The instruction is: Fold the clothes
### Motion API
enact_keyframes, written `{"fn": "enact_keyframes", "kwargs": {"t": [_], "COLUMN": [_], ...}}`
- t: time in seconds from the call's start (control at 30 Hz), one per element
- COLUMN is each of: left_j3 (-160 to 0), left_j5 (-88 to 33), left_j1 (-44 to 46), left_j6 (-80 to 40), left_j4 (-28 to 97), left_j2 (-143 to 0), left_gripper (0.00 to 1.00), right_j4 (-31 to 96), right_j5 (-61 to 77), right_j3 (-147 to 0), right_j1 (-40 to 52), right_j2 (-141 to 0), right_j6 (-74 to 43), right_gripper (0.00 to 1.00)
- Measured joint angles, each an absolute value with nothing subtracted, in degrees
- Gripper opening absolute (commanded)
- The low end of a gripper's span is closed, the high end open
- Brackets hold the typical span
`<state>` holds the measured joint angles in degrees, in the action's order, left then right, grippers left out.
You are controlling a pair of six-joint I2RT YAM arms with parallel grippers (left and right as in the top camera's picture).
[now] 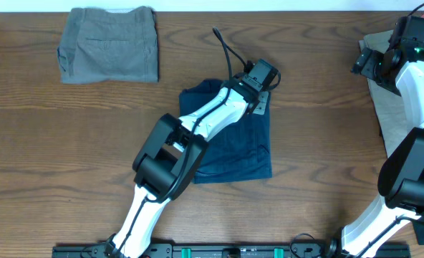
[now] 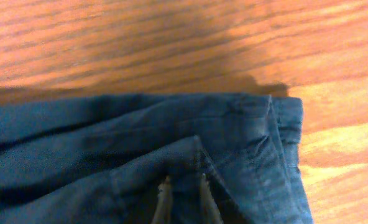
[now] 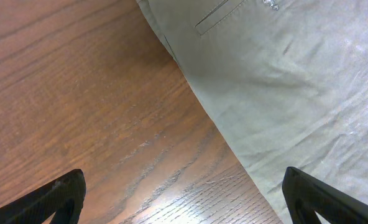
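The dark navy shorts (image 1: 241,147) lie partly folded mid-table. My left gripper (image 1: 261,92) is at their far right corner. In the left wrist view its fingers (image 2: 183,198) sit close together, pinching a fold of the navy cloth (image 2: 140,130). The grey-olive shorts (image 1: 110,44) lie folded at the far left. The light beige shorts (image 1: 392,107) lie flat at the table's right edge. My right gripper (image 1: 362,63) hovers above their far left edge. In the right wrist view it (image 3: 184,186) is open wide and empty, with the beige cloth (image 3: 296,81) below it.
The wooden table (image 1: 69,143) shows bare wood left of the navy shorts and between them and the beige pair. A black cable (image 1: 226,50) runs from the left wrist. The right arm (image 1: 420,143) stands along the right edge.
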<state>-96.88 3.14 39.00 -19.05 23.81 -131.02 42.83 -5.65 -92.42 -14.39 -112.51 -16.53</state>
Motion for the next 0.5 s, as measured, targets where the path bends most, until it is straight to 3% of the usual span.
{"fn": "enact_keyframes", "kwargs": {"t": [0.23,0.37,0.5], "left_j3": [-97.2,-97.1,-97.0], "left_j5": [3.2,3.2,4.0], "left_j1": [39.1,38.9,38.3], "left_j6": [-19.2,-18.7,-17.8], "left_j4": [24.7,28.2,33.0], "left_j2": [-130.8,-127.5,-119.4], "left_gripper": [0.22,0.36,0.36], "right_j4": [42.8,42.9,42.9], "right_j5": [-5.7,-5.7,-5.7], "right_j3": [-92.4,-92.4,-92.4], "right_j1": [-14.4,-14.4,-14.4], "right_j2": [-112.5,-112.5,-112.5], "right_j6": [-16.5,-16.5,-16.5], "right_gripper": [0.99,0.99,0.99]}}
